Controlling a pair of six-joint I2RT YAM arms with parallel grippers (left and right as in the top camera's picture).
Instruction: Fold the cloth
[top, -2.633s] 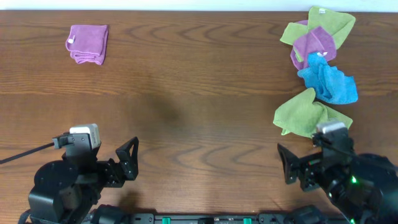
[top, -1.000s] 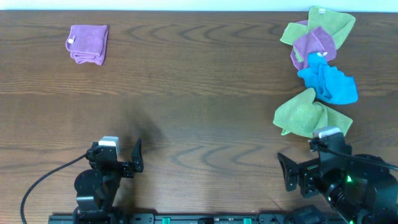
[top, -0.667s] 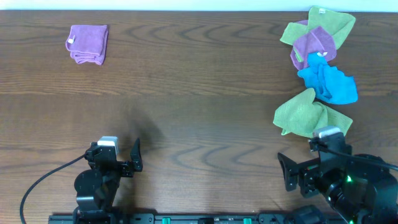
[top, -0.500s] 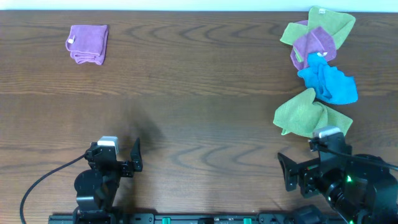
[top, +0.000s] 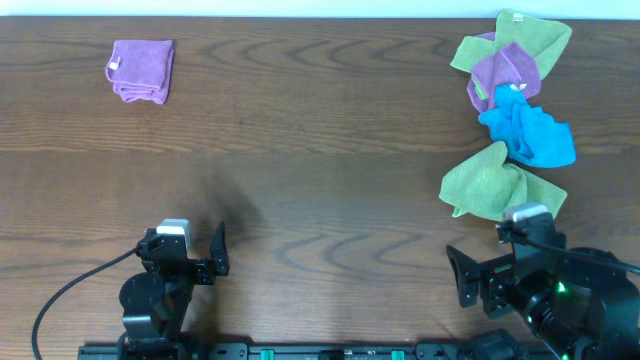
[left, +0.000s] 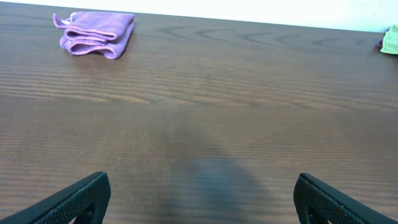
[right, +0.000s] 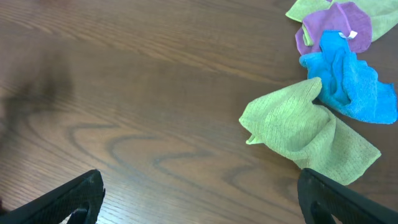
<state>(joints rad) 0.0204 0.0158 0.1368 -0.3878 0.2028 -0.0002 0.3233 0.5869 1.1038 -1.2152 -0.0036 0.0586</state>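
A folded purple cloth lies at the far left of the table; it also shows in the left wrist view. At the right lie loose cloths: a crumpled green one, nearest my right arm, also in the right wrist view, then a blue one, a purple one and another green one. My left gripper is open and empty at the near left edge. My right gripper is open and empty at the near right, just short of the green cloth.
The brown wooden table fills the view. The far table edge runs along the top in the left wrist view. A black cable trails left from my left arm.
Since 2.6 s ago my left arm has come down closer to the table. Over the last second nothing has moved.
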